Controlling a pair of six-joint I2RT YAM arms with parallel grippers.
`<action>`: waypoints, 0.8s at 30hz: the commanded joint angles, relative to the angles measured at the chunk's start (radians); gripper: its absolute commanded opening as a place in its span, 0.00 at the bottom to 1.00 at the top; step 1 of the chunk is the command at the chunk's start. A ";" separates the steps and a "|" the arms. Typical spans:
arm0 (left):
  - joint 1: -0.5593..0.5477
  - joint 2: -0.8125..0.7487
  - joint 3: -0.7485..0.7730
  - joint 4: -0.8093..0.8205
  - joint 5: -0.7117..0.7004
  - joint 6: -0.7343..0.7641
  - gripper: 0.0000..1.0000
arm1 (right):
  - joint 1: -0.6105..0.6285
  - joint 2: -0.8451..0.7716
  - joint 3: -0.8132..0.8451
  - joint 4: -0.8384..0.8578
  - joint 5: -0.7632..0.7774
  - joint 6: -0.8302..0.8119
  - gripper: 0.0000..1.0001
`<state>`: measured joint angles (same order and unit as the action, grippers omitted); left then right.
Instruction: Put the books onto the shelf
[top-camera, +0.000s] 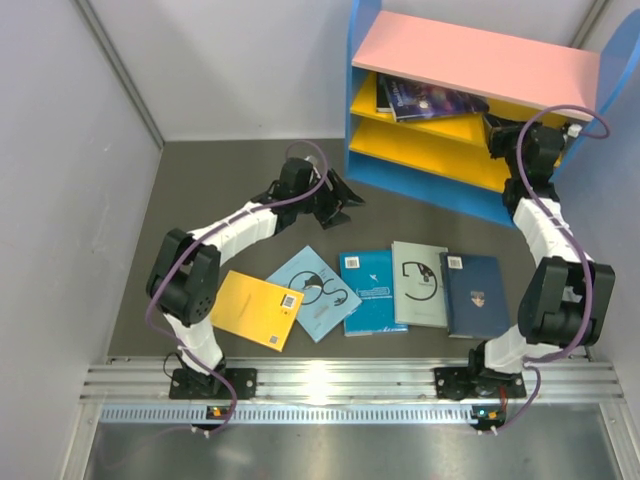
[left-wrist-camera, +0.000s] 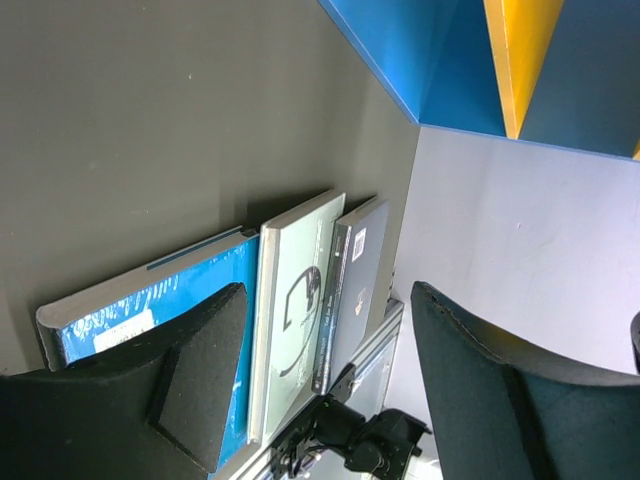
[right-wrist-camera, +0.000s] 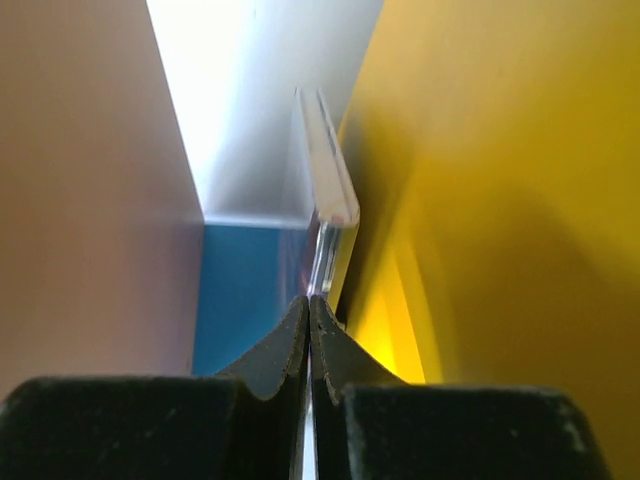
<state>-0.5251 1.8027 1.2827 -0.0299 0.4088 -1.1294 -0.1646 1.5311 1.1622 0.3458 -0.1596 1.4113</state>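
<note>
Seen from above, the shelf (top-camera: 470, 55) stands far right, with a purple book (top-camera: 432, 101) lying on its upper yellow board (top-camera: 450, 128). A yellow book (top-camera: 257, 310), light blue book (top-camera: 313, 292), teal book (top-camera: 367, 291), grey-green book (top-camera: 420, 284) and navy book (top-camera: 476, 294) are laid in a row on the counter (top-camera: 200, 190). The right fingers (top-camera: 497, 135) are reached into the shelf.

At the left wrist, the left fingers (left-wrist-camera: 205, 360) are spread wide and empty above the teal, grey-green and navy books.

At the right wrist, the fingers are pressed together, with a thin book edge (right-wrist-camera: 325, 180) just ahead.

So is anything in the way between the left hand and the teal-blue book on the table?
No, nothing visible. Only bare dark tabletop lies between the open left hand and the thin teal-blue paperback book.
</note>
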 joint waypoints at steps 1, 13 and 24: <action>0.008 -0.055 -0.025 -0.001 0.022 0.023 0.72 | 0.016 0.053 0.074 -0.007 0.075 0.003 0.00; 0.045 -0.100 -0.078 -0.013 0.050 0.040 0.72 | 0.157 0.205 0.229 -0.042 0.236 0.025 0.00; 0.135 -0.198 -0.195 -0.031 0.077 0.071 0.72 | 0.296 0.454 0.513 -0.080 0.321 0.064 0.00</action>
<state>-0.4191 1.6524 1.1076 -0.0654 0.4606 -1.0893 0.0799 1.8690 1.5635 0.2131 0.1043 1.4578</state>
